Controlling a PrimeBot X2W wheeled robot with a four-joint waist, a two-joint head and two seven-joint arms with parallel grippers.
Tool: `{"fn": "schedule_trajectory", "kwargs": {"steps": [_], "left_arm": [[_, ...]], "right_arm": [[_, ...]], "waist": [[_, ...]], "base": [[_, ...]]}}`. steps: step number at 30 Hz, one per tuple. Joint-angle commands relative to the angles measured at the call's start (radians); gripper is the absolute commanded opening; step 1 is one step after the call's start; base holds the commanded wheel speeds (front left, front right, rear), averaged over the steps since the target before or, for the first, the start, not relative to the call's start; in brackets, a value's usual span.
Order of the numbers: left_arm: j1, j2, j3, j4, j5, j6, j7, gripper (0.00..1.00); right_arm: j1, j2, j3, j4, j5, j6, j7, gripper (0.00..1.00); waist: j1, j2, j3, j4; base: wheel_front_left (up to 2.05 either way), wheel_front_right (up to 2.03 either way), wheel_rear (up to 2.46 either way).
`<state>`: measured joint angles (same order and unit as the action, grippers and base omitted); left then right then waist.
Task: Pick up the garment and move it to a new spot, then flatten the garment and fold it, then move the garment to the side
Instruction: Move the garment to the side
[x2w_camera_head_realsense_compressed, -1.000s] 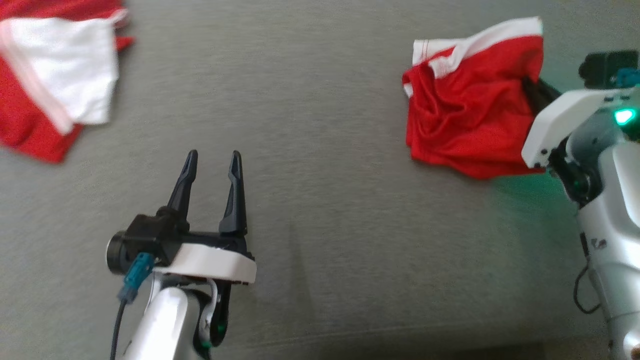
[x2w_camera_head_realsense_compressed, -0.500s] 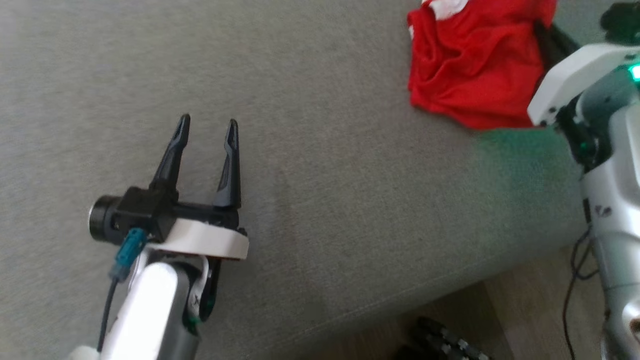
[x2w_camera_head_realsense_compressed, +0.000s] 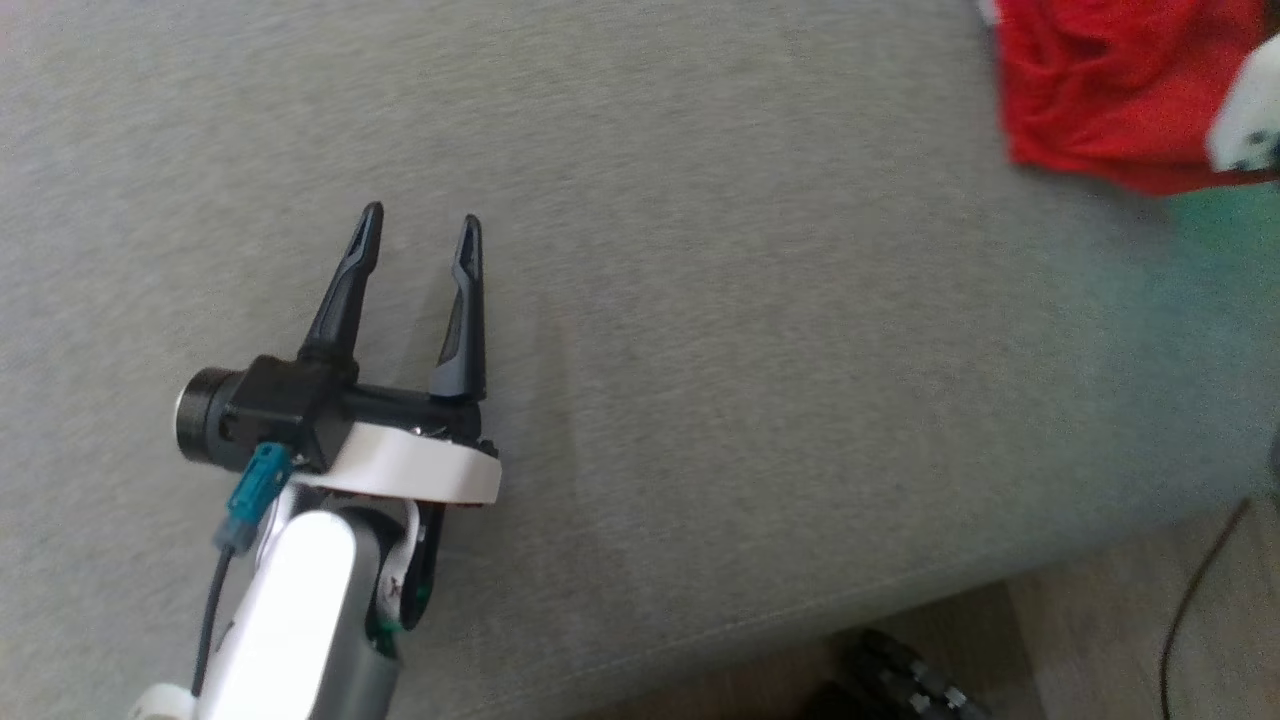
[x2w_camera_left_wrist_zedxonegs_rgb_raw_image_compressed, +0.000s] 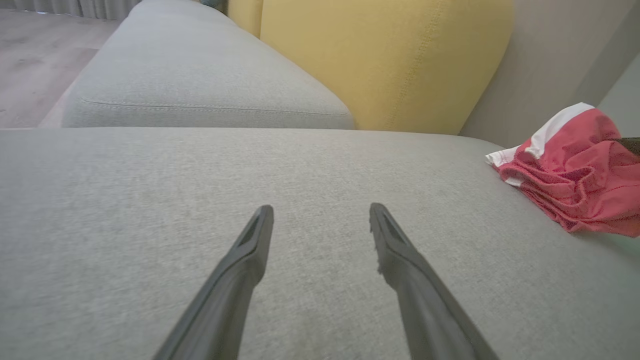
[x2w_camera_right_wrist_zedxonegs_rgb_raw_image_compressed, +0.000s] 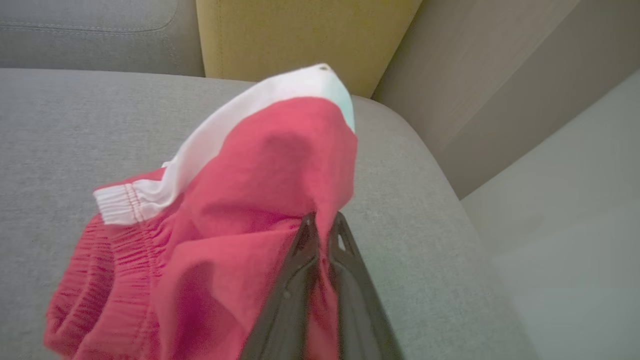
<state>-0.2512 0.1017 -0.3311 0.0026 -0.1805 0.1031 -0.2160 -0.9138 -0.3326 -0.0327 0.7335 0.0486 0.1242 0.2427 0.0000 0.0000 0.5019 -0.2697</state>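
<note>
**Held item.** The right fingers (x2w_camera_right_wrist_zedxonegs_rgb_raw_image_compressed: 300, 280) are closed on a red mesh garment (x2w_camera_right_wrist_zedxonegs_rgb_raw_image_compressed: 250, 165) with a white elastic band and no print. This piece matches the garment to be moved. Continuing the sequence with it would probably move and fold the right item.

**Hazard, lost grip.** The pinch takes only a small bunch of fabric, near the outer end of the sofa seat (x2w_camera_head_realsense_compressed: 750, 300). A quick swing could pull the cloth free or drop it over the edge onto the floor (x2w_camera_head_realsense_compressed: 1100, 640).

**Positions.** The left fingers (x2w_camera_head_realsense_compressed: 345, 290) are spread wide and empty. They hover over bare seat fabric, well apart from the red bundle. Where any printed jersey lies relative to either pair of fingers cannot be told from these views.
</note>
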Motion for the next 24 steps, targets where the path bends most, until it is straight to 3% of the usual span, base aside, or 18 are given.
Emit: {"fn": "schedule_trajectory", "kwargs": {"steps": [1,6,24], "left_arm": [[-0.017,-0.003,0.02,-0.032,-0.007,0.006,-0.012,1.0],[-0.013,-0.009,0.021,-0.018,-0.018,0.012,-0.023,1.0],[-0.008,-0.003,0.017,-0.015,-0.021,0.022,-0.036,1.0]], "right_arm": [[-0.026,-0.04,-0.007,-0.024,-0.03,0.007,-0.015,0.0],[-0.047,-0.109,-0.017,0.015,-0.12,0.007,-0.007,0.0],[-0.065,-0.158,-0.1,0.009,-0.262,0.007,0.009,0.0]], "waist": [[0.0,0.0,0.004,0.046],[0.0,0.0,0.003,0.093],[0.0,0.0,0.018,0.117]], "base": [[0.0,0.0,0.0],[0.0,0.0,0.0],[0.0,0.0,0.0]]}}
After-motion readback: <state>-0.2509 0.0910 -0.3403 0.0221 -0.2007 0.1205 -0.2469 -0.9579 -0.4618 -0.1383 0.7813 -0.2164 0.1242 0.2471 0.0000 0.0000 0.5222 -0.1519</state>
